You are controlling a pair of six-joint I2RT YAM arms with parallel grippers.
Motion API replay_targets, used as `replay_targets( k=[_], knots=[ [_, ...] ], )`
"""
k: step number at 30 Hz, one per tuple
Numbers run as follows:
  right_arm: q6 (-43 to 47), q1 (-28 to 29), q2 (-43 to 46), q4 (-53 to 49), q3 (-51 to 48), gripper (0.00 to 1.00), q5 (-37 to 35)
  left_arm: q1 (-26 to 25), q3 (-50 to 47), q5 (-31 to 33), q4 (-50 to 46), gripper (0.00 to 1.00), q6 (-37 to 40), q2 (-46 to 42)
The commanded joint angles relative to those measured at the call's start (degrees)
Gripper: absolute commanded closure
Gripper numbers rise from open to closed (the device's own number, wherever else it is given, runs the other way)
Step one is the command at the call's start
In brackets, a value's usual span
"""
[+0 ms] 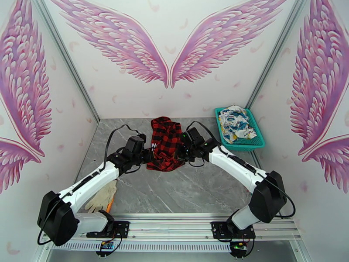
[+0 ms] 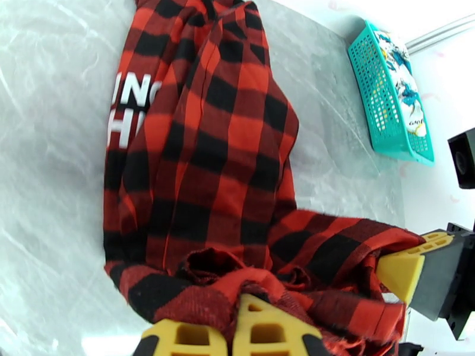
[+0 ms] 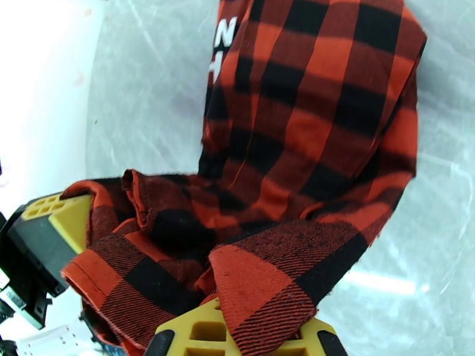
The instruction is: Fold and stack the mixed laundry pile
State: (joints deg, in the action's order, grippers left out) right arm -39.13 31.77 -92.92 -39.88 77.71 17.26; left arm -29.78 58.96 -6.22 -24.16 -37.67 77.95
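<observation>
My L gripper (image 1: pixel 149 156) & R gripper (image 1: pixel 180 154) pinched tight on check shirt (image 1: pixel 165 138) near-side hem, by worktop (image 1: pixel 196 191) far edge; soft, light, floppy, so grip corners.

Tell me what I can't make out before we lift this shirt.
- Lettering on the shirt, left wrist view: folds hide most letters.
- Left fingers and right fingers, wrist views: tips buried in cloth, cut by bottom edge.
- White garment in basket, top view: too small, crumpled; kind unclear.

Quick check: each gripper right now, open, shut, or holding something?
Left gripper: shut on the near edge of the red-and-black check shirt.
Right gripper: shut on the same shirt's near edge.
</observation>
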Motion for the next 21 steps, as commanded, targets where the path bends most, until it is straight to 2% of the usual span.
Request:
replay_targets(
  k=[1,9,16,19,21],
  knots=[
    [1.86,-2.68,-5.42,1.18,4.56,1.00,0.85,2.83,4.22,-1.99,4.80,1.00,2.50,4.12],
    [1.46,-7.45,-15.26,3.03,11.59,0.99,3.72,7.18,13.81,-5.30,7.40,1.00,4.36,17.41],
    [0.79,-10.00,-23.43,3.38,19.27,0.97,6.66,10.46,18.65,-6.82,8.31,1.00,4.37,25.43],
    [-0.21,-11.09,-26.76,4.19,22.23,0.93,8.56,11.04,20.55,-7.79,8.93,1.00,4.17,28.64],
    [-0.58,-11.67,-28.79,4.11,24.30,0.87,9.15,11.15,22.31,-8.27,8.99,1.00,3.88,31.27]
  ],
)
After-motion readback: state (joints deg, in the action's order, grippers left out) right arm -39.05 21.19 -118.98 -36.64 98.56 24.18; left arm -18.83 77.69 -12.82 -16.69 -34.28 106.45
